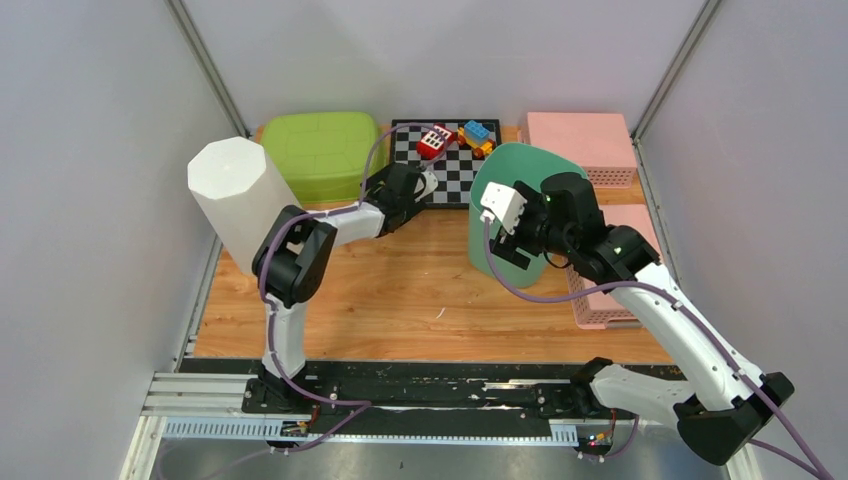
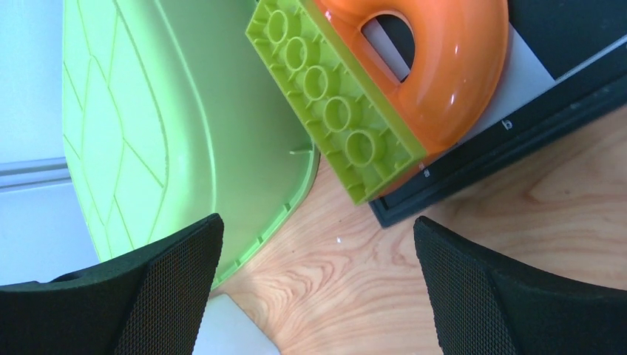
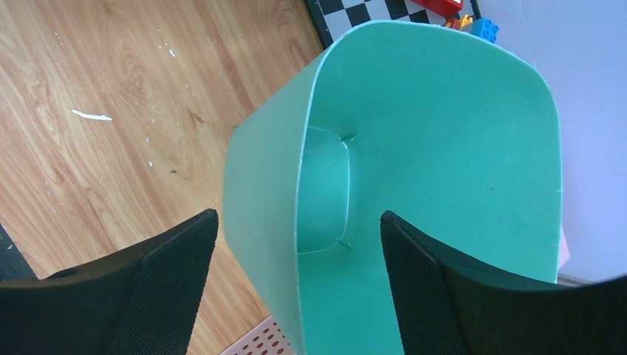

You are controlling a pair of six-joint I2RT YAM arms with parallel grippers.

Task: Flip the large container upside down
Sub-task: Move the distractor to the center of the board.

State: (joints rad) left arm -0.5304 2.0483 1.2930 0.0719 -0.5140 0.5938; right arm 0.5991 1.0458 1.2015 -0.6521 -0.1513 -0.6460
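Observation:
The large container (image 1: 503,166) is a teal tub standing upright on the wooden table, mouth up, right of centre. The right wrist view looks down into the tub (image 3: 444,148), which holds nothing. My right gripper (image 1: 512,250) hangs over its near wall. The right gripper (image 3: 297,222) is open and straddles that wall, one finger outside and one inside, and I see no contact. My left gripper (image 1: 420,185) is open and empty low over bare wood (image 2: 318,222), between the lime container and the chessboard.
A lime container (image 1: 320,150) lies upside down at the back left. A tall white container (image 1: 240,200) stands at the left edge. On the chessboard (image 1: 455,175) sit toy bricks (image 1: 433,142), with a lime brick (image 2: 325,103) close ahead. Pink baskets (image 1: 580,140) line the right.

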